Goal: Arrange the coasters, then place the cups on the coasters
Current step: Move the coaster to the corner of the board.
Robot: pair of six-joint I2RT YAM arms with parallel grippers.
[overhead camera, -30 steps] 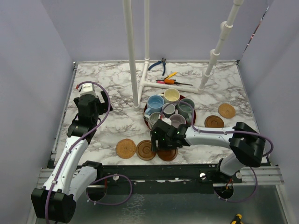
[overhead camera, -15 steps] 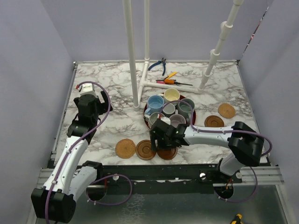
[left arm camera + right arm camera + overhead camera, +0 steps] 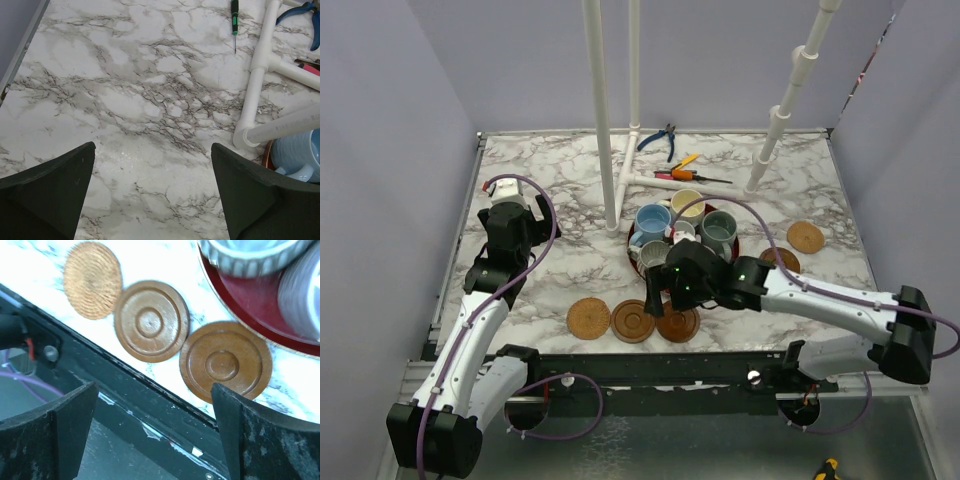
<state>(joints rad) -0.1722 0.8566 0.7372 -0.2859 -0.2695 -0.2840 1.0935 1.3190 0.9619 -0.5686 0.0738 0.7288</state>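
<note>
Right claw (image 3: 155, 407) wide apart, empty, above three coasters (image 3: 151, 321); left claw (image 3: 152, 167) likewise apart, empty.

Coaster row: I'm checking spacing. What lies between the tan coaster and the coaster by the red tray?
One brown ringed coaster, seen plainly in the right wrist view.

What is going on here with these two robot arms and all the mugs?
The right gripper hovers open and empty above three coasters lined up along the near edge of the table. Two more coasters lie right of the red tray, where the cups are bunched together, none on a coaster yet. The left gripper hangs open over bare marble at the left, holding nothing.
</note>
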